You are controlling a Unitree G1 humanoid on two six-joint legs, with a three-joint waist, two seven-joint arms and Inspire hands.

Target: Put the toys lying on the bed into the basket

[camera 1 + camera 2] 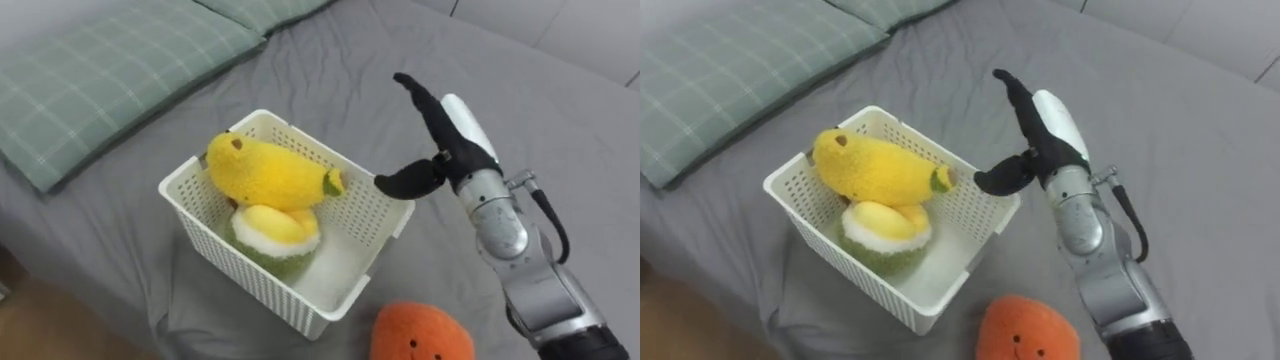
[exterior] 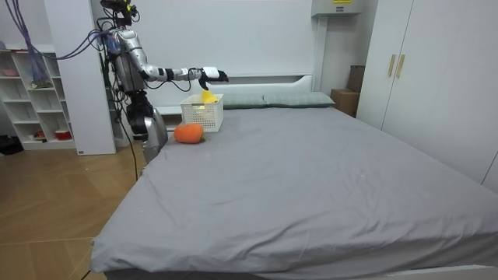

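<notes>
The right hand point(image 1: 450, 152) is held open, empty, at the basket's point(image 1: 235, 265) 3 o'clock — the orange toy point(image 1: 422, 335), at 5 o'clock, is probably best gripped from above.

No writing, number or sign can be read on anything here. In the room view a small yellow sticker point(image 2: 339, 1) sits on a white unit point(image 2: 327, 9) high on the wall, but its print is too small to make out.
</notes>
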